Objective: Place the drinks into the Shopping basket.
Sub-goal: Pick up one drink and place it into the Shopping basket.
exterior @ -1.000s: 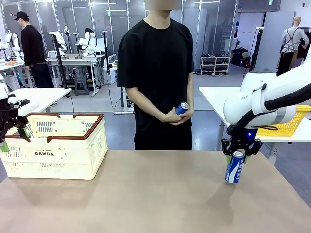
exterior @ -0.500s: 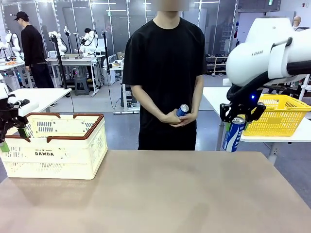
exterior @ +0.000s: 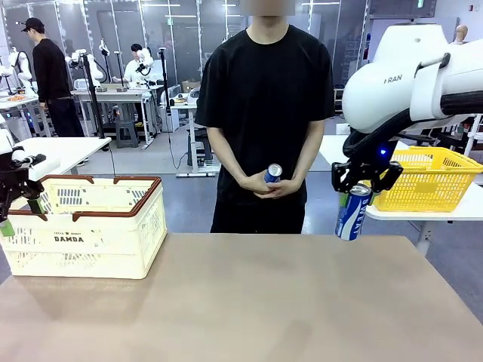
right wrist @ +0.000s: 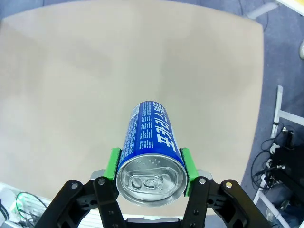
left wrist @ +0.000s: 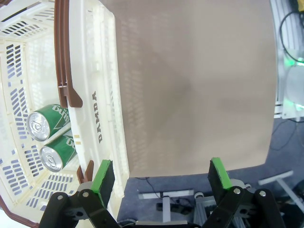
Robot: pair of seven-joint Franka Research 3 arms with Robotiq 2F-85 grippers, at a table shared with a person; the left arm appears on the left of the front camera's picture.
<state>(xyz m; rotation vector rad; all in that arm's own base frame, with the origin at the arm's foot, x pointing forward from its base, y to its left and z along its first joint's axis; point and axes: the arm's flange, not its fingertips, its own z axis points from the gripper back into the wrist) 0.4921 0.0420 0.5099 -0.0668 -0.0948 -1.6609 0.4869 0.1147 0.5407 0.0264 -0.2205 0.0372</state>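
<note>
My right gripper (exterior: 357, 189) is shut on a blue-and-white can (exterior: 352, 213) near its silver top and holds it well above the table's far right edge. The right wrist view shows the same can (right wrist: 150, 148) clamped between the green pads (right wrist: 113, 164), high over the tabletop. The Shopping basket (exterior: 98, 245) stands at the table's far left. Two green cans (left wrist: 45, 124) lie inside the Shopping basket (left wrist: 107, 114) in the left wrist view. My left gripper (left wrist: 161, 175) hangs open beside the basket's wall, near the table's left edge. The person holds another blue can (exterior: 272, 174) in both hands.
A yellow mesh basket (exterior: 434, 177) sits on a white table behind my right arm. The person (exterior: 264, 113) stands at the table's far side, middle. The brown tabletop (exterior: 249, 302) stretches bare between the basket and the right arm.
My right arm lifted the blue-and-white can off the table and carried it up and slightly left. The person shifted a little. The left arm stayed still.
</note>
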